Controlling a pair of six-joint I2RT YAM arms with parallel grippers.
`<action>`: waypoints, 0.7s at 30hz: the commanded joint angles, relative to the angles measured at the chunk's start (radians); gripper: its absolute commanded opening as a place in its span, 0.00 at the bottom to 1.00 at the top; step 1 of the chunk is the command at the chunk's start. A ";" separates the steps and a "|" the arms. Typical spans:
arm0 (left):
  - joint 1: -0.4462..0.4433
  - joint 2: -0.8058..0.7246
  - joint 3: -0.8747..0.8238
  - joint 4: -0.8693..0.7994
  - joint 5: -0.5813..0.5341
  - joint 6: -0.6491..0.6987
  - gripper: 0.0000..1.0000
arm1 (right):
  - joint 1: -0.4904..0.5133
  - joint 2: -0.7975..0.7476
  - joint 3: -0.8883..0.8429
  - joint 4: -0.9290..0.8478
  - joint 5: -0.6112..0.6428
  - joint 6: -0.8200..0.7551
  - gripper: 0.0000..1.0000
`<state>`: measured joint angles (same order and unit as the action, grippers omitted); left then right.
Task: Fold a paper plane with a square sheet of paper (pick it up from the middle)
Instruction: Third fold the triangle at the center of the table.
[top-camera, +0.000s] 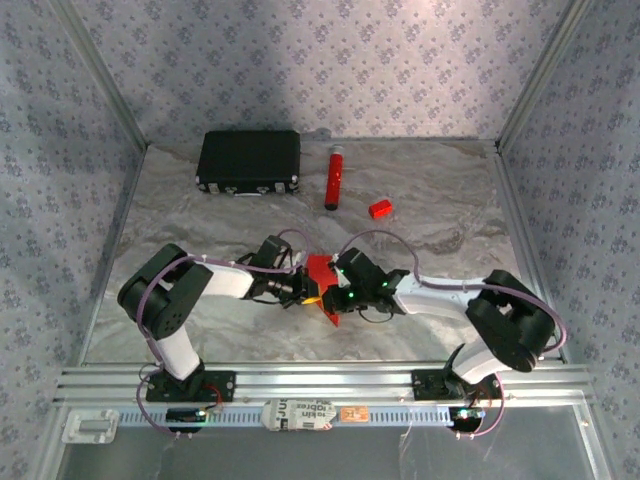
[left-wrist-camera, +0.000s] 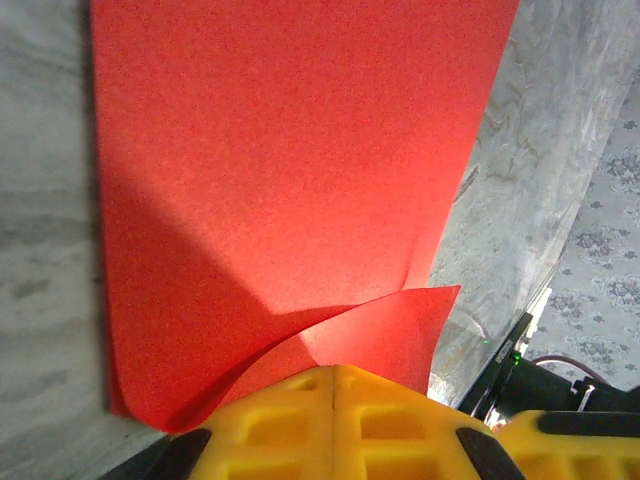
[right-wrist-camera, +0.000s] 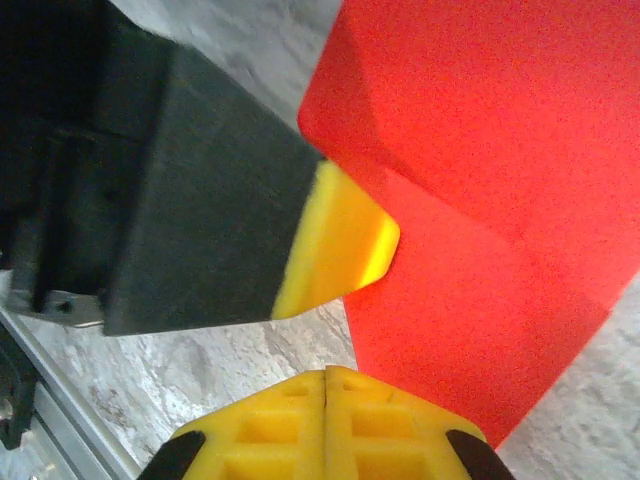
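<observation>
The square sheet of paper (top-camera: 322, 276) is bright red and lies partly folded on the marble table (top-camera: 420, 200), between both arms. In the left wrist view one flap of the sheet (left-wrist-camera: 280, 150) curls up right at my left gripper (left-wrist-camera: 333, 372), whose yellow jaws are shut on the sheet's near edge. My left gripper (top-camera: 305, 290) reaches in from the left. My right gripper (top-camera: 338, 292) comes from the right. Its jaws (right-wrist-camera: 327, 375) are shut, with the sheet (right-wrist-camera: 480, 150) lying just past its right finger, not between the jaws. No finished paper plane is in view.
A black case (top-camera: 249, 161) sits at the back left. A red tube (top-camera: 333, 177) and a tiny red block (top-camera: 379, 209) lie behind the arms. An aluminium rail (top-camera: 320, 380) runs along the near edge. Patterned walls close in the sides.
</observation>
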<state>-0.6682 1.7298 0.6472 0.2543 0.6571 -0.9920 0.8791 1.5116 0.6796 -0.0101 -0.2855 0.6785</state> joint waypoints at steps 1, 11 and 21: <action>-0.004 0.034 -0.008 -0.087 -0.059 0.013 0.00 | 0.013 0.045 0.035 0.006 -0.024 0.035 0.02; -0.005 0.033 -0.006 -0.090 -0.057 0.014 0.00 | 0.032 0.095 0.077 -0.004 -0.008 0.037 0.01; -0.005 0.041 -0.006 -0.093 -0.056 0.016 0.00 | 0.038 0.143 0.056 -0.013 0.007 0.047 0.01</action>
<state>-0.6682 1.7298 0.6472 0.2539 0.6571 -0.9916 0.9169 1.6440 0.7498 -0.0101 -0.2916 0.7033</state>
